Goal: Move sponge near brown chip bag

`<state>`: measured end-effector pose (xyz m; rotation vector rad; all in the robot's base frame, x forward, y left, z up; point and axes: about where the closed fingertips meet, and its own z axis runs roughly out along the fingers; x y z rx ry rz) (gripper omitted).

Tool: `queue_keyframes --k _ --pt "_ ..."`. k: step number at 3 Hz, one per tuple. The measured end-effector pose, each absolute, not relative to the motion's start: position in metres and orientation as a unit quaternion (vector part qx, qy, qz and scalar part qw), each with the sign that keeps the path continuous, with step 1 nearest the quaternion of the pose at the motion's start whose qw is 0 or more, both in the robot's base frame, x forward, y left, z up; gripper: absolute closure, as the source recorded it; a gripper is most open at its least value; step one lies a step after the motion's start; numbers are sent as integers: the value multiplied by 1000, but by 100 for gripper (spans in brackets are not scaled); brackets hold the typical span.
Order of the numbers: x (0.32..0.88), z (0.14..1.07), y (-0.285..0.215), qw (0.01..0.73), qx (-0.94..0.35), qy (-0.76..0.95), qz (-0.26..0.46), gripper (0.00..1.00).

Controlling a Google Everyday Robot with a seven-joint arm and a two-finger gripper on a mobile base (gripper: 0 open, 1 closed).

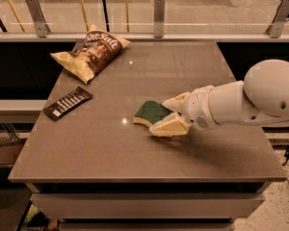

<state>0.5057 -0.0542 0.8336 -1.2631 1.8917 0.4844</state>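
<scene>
Smooth plastic claw [159, 117] at rough sponge [150, 110]; crinkly bag [92, 52]; semi-gloss tabletop [149, 71].

Brown table [183, 71] with sponge [151, 112], brown chip bag [91, 52], dark bar [67, 103]; pincer [170, 114] at sponge.

1. My gripper [158, 117] sits low over the table [135, 153], just right of centre; my white arm [241, 100] reaches in from the right edge.
2. My fingers [169, 126] are spread, one on the far side and one on the near side of the right end of the sponge [151, 111]; can't tell if they touch it.
3. Sponge lies flat, green side up, pale foam edge showing at front.
4. Brown chip bag [92, 52] lies at the far left corner, well apart from the sponge.
5. Dark striped bar [67, 102] lies near the left edge, nearer than the bag, apart from both.
</scene>
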Motion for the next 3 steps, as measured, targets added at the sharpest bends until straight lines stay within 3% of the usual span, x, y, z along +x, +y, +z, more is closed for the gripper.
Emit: queue_keyframes --k 2,3 --pt "504 835 -50 397 -502 744 191 87" --pt "504 836 -49 397 -504 743 191 100"
